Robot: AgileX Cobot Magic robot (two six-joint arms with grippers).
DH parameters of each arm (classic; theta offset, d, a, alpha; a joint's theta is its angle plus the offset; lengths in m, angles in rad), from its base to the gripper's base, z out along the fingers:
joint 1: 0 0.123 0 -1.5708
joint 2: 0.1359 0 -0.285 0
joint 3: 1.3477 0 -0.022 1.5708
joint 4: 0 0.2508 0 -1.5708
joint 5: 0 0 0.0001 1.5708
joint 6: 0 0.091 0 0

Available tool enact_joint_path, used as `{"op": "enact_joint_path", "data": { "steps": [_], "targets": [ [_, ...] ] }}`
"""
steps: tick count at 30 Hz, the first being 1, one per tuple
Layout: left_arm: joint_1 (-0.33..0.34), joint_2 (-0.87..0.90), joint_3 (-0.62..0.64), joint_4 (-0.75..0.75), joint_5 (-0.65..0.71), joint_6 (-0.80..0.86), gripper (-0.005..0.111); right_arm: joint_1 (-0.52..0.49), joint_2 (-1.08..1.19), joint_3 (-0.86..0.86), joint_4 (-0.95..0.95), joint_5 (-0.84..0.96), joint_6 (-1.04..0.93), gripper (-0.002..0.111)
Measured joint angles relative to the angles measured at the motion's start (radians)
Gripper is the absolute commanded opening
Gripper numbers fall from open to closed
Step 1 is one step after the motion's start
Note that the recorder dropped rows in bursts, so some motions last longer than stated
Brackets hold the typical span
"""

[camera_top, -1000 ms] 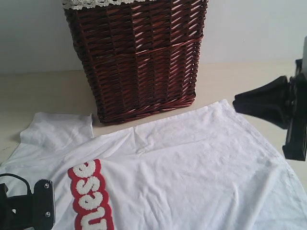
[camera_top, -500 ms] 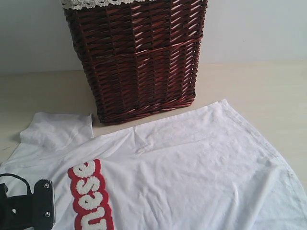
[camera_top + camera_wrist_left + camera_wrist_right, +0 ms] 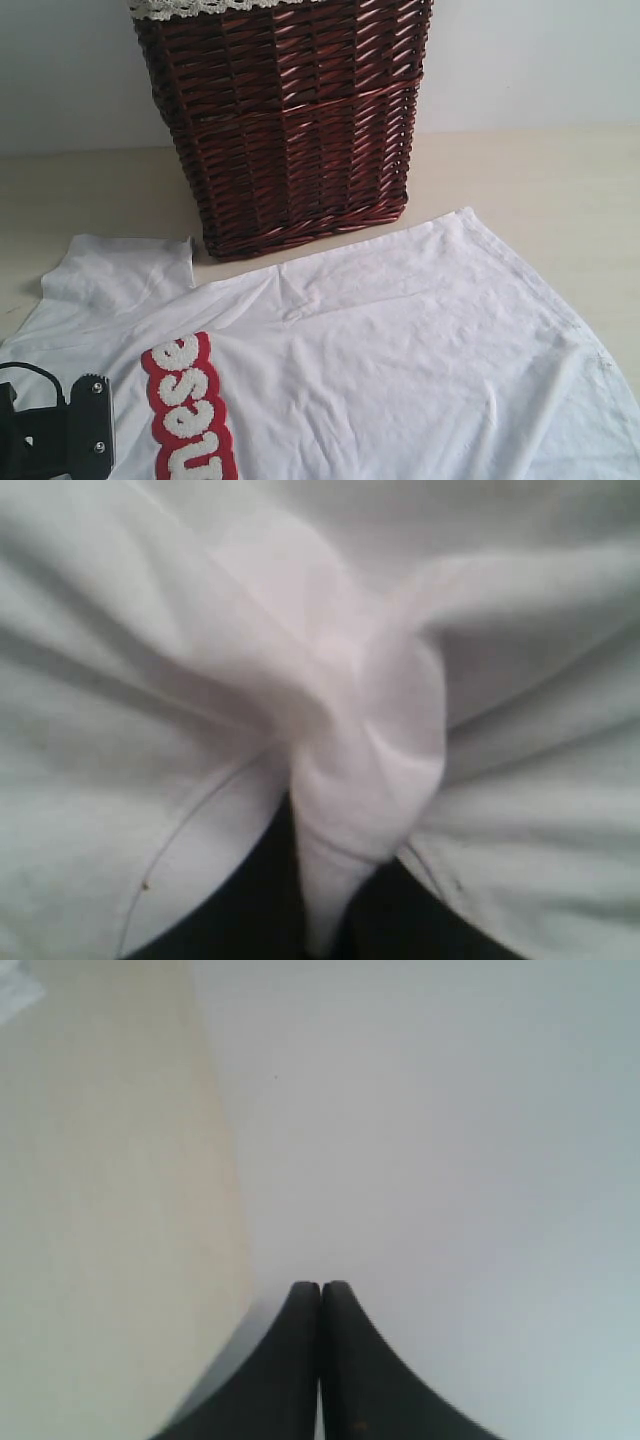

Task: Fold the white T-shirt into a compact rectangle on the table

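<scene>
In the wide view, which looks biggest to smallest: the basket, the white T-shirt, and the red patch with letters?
1. white T-shirt, filling most of the lower picture, though the picture's edge cuts it off.
2. wicker basket, its top also cut off.
3. red patch, far smaller.

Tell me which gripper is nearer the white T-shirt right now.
Left. The left gripper has its jaws shut on a bunched fold of the white T-shirt. The right gripper is off the shirt, jaws shut on nothing, facing table and wall.

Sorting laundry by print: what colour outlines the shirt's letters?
Red, around white letters; best in the exterior view.
</scene>
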Motion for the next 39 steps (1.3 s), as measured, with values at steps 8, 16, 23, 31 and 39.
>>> {"op": "enact_joint_path", "data": {
  "steps": [8,16,23,31,39],
  "targets": [
    [0.0,0.0,0.0,0.0,0.0,0.0,0.0,0.0,0.0,0.0,-0.01,-0.113,-0.447,0.0],
    [0.0,0.0,0.0,0.0,0.0,0.0,0.0,0.0,0.019,-0.018,-0.014,-0.178,-0.113,0.0],
    [0.0,0.0,0.0,0.0,0.0,0.0,0.0,0.0,0.121,-0.145,0.077,-0.146,0.798,0.0],
    [0.0,0.0,0.0,0.0,0.0,0.0,0.0,0.0,0.102,-0.161,0.917,0.003,0.877,0.0],
    [0.0,0.0,0.0,0.0,0.0,0.0,0.0,0.0,0.075,-0.161,1.795,0.253,-0.614,0.0]
  ]
}}
